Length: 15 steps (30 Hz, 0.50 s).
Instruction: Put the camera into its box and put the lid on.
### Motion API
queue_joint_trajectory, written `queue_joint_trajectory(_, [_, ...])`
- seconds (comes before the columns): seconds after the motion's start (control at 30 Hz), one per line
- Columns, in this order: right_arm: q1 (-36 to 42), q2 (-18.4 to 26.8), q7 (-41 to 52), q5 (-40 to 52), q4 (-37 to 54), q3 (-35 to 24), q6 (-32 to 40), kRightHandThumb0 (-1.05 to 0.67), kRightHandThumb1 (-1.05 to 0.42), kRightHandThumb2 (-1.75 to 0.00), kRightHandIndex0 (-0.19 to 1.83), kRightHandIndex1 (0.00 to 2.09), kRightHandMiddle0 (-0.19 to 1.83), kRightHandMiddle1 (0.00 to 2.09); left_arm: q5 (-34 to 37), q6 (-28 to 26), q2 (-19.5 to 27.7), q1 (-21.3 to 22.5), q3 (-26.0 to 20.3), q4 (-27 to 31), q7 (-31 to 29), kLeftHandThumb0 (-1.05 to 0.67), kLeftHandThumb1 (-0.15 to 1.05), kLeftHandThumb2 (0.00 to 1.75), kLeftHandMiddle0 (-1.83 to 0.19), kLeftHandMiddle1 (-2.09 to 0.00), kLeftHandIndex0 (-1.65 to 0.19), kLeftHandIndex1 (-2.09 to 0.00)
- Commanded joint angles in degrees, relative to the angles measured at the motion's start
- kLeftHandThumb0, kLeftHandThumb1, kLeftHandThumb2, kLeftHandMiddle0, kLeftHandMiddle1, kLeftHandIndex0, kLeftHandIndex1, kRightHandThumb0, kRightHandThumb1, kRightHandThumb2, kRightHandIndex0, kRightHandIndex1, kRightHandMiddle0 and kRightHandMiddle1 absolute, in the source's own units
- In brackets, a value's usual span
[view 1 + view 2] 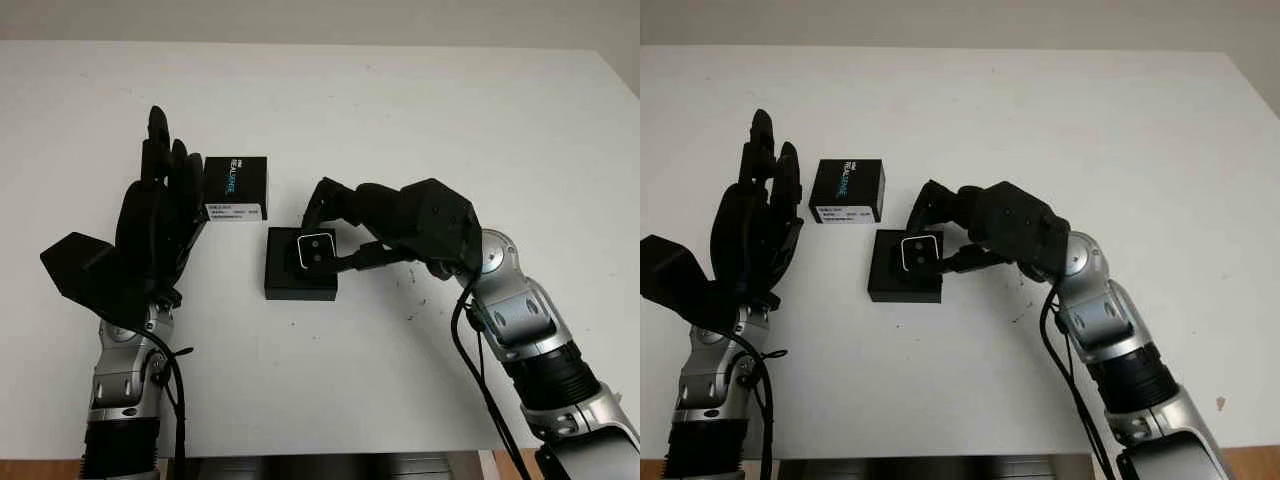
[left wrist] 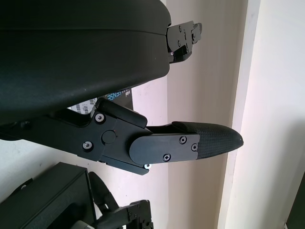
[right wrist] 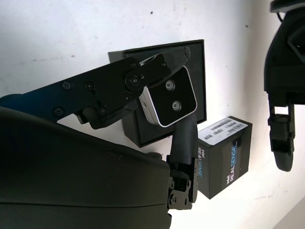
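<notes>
Near the middle of the white bench (image 1: 400,110), the right hand (image 1: 345,235) holds a small square camera with a black face and white rim (image 1: 316,249), its fingers (image 3: 183,136) closed on the camera's sides, directly over the open black square box base (image 1: 300,285). The camera's lens face points upward and it sits at the base's far right corner, apparently partly lowered into the recess; whether it touches the floor of the base cannot be told. Just beyond the base, toward the far edge of the bench and slightly to the left, lies the black rectangular lid printed with white lettering and a label (image 1: 236,187), its long axis running left to right. The left hand (image 1: 160,215) stands open and upright just left of the lid, holding nothing, and is the nearer hand to it. Seating the camera looks to be the step in hand; the lid then lies a short way from the base.
</notes>
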<state>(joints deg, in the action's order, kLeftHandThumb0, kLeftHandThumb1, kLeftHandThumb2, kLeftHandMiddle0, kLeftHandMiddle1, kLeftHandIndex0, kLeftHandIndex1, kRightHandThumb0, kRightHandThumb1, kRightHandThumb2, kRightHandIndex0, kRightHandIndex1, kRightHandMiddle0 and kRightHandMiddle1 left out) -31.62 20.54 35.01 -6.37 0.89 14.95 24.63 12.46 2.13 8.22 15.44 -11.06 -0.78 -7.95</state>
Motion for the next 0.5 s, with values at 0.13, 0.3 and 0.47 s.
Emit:
queue_joint_trajectory(0.13, [3.69, -1.61, -1.55, 0.53, 0.05, 0.84, 3.5, -0.33, -1.02, -0.06, -0.05, 0.77, 0.24, 2.09, 0.03, -0.16, -0.29, -0.69, 0.32, 1.22, 0.32, -0.73, 1.05, 0.47, 0.19, 0.0, 0.19, 0.0])
queue_joint_trajectory(0.3, [4.76, -1.92, -2.08, 0.72, 0.26, 0.95, 3.0, -0.34, -1.03, -0.06, -0.06, 0.76, 0.22, 2.09, 0.01, 0.21, -0.37, -0.69, 0.35, 1.01, 0.27, -0.73, 1.05, 0.47, 0.19, 0.0, 0.19, 0.0])
queue_joint_trajectory(0.47, [5.56, -2.02, -2.55, 0.58, 0.48, 1.26, 2.65, -0.34, -1.03, -0.06, -0.05, 0.78, 0.23, 2.09, 0.11, 0.3, -0.44, -0.75, 0.35, 1.04, 0.18, -0.73, 1.05, 0.48, 0.19, 0.0, 0.19, 0.0])
